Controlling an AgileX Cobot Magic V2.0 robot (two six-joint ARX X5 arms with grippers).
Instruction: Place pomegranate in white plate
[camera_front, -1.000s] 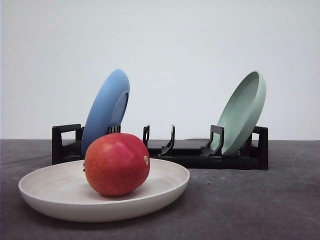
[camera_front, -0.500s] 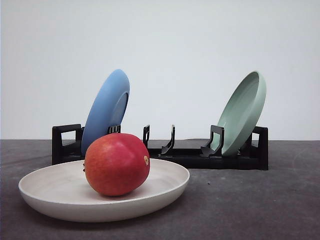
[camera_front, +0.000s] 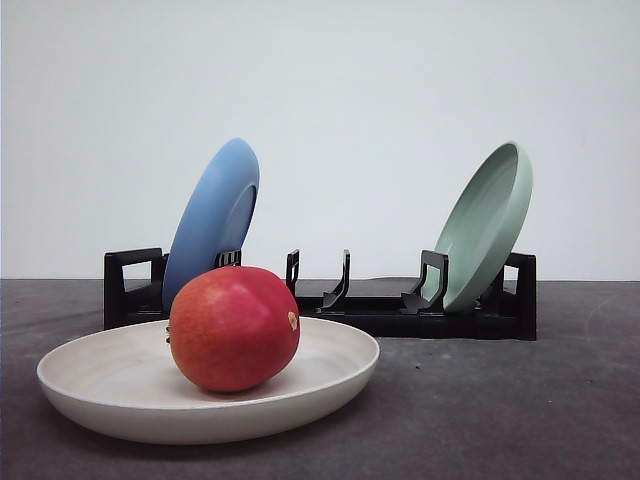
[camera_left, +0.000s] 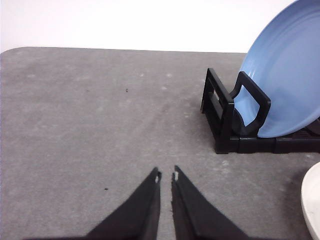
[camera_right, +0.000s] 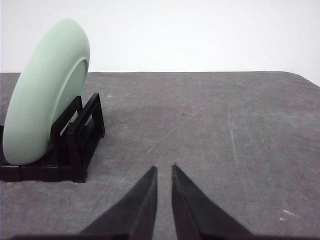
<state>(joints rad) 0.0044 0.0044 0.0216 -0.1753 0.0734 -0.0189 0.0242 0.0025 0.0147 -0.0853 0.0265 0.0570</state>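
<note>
A black dish rack (camera_front: 400, 315) stands across the back of the dark grey bench (camera_front: 520, 420). At its left end a blue plate (camera_front: 212, 222) leans on edge, tilted to the right; at its right end a pale green plate (camera_front: 487, 225) leans the same way, its hollow face turned toward the middle. The slots between the two stand bare, with short black prongs rising from the base. Nothing lies between the rack and the front of the bench except the white plate (camera_front: 120, 385), which sits flat just ahead of the rack's left half and partly covers the foot of the blue plate in the front view.

The pomegranate (camera_front: 234, 328) rests inside the white plate, a little right of its middle — round, smooth, deep red shading to orange on its left side, with a small pale spot on its right flank. It touches no gripper.

In the left wrist view the left gripper (camera_left: 166, 176) hovers over bare bench beside the rack's blue-plate end, jaws nearly together with a thin slit between the tips and nothing held. The right gripper (camera_right: 163, 169) hangs near the green-plate end, jaws likewise almost closed and empty — how high above the bench is hard to judge.
</note>
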